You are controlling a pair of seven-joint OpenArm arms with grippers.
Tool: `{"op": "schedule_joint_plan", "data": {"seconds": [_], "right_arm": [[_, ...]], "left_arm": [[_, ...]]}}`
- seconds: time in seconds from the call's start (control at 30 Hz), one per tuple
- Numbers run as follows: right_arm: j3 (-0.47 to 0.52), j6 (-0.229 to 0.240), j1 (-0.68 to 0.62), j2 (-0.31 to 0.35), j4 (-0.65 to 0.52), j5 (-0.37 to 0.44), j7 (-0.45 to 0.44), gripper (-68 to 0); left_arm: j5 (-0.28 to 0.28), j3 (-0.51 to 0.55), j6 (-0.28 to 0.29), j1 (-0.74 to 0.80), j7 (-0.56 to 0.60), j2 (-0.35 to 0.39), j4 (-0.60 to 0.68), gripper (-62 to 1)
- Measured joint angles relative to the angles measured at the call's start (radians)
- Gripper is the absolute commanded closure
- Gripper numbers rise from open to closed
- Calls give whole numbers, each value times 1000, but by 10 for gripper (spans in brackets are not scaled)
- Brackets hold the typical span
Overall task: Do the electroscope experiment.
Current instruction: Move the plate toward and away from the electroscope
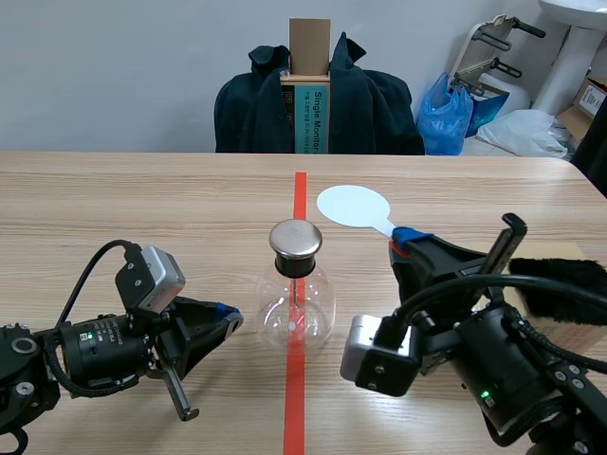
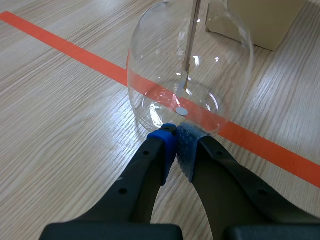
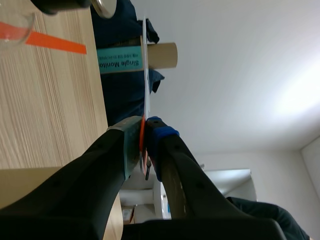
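Observation:
The electroscope, a round glass flask (image 1: 296, 311) with a metal cap (image 1: 296, 240), stands on the red tape line mid-table. In the left wrist view the flask (image 2: 150, 65) shows a thin rod (image 2: 189, 45) hanging inside. My left gripper (image 1: 228, 318) lies low on the table, shut on nothing, its tips (image 2: 176, 137) just short of the flask's base. My right gripper (image 1: 410, 239) is raised right of the flask and shut on the handle of a pale blue round paddle (image 1: 353, 205). From the right wrist the paddle (image 3: 146, 60) is edge-on, clamped in the gripper (image 3: 144, 131).
A black fur cloth (image 1: 564, 284) lies on a tan box (image 1: 545, 251) at the right edge, behind my right arm. Across the table stands a chair draped with a dark jacket (image 1: 256, 104) and holding a cardboard box (image 1: 309, 104). The tan box (image 2: 260, 20) sits well to the right of the flask.

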State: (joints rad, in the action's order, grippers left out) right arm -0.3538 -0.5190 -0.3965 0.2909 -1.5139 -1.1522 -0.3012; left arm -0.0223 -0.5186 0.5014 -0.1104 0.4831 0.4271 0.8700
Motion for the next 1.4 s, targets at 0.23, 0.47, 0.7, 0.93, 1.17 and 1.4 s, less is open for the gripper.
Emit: {"op": "schedule_joint_plan", "data": {"seconds": [0.23, 0.47, 0.7, 0.93, 1.17, 1.4], "right_arm": [[0, 3, 0, 0, 0, -11, -111, -8], [0, 3, 0, 0, 0, -28, -187, -8], [0, 14, 0, 0, 0, -29, -219, -8], [0, 26, 0, 0, 0, -30, -222, -8], [0, 26, 0, 0, 0, -30, -214, -8], [0, 27, 37, 0, 0, -29, -104, -8]], "left_arm": [[0, 0, 0, 0, 0, 0, 0, -28], [0, 0, 0, 0, 0, 0, 0, -28], [0, 0, 0, 0, 0, 0, 0, -28], [12, 0, 0, 0, 0, 0, 0, -27], [12, 0, -3, 5, 0, 0, 0, -28], [12, 0, -13, 18, 0, 0, 0, -28]]}}
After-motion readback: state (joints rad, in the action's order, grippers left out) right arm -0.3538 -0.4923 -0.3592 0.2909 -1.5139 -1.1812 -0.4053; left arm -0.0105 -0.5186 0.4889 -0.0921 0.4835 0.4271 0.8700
